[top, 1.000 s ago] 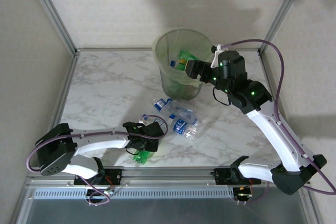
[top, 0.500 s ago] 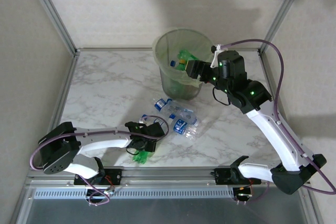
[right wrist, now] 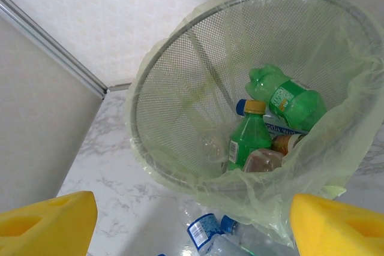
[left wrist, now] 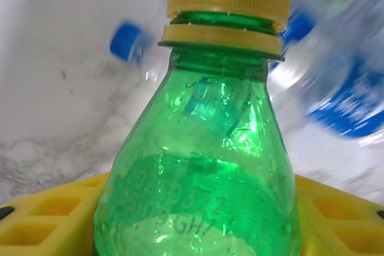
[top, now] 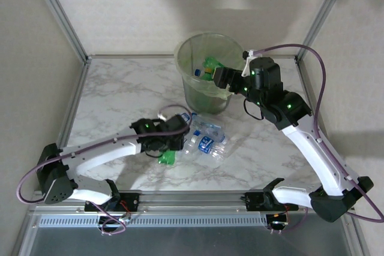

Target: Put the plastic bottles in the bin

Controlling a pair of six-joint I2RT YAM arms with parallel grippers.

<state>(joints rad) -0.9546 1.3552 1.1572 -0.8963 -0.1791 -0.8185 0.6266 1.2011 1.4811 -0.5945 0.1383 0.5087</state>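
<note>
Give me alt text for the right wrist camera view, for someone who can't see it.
A round mesh bin with a pale green plastic liner holds several plastic bottles, mostly green, one with a yellow cap. The right gripper is open and empty, yellow fingertips at the lower corners.

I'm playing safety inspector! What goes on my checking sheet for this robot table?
Surface: white marble table, no spills seen.
Job's things: bin upright at the far side, with green bottles and a brown bottle inside. Clear blue-label bottles lie on the table in front of it.
Clutter: nothing seen.
Hands: left hand shut on a green bottle with a yellow cap. Right hand open and empty at the bin's rim.
Cables: purple cables loop off both arms.
Surroundings: pale walls, metal frame posts.
</note>
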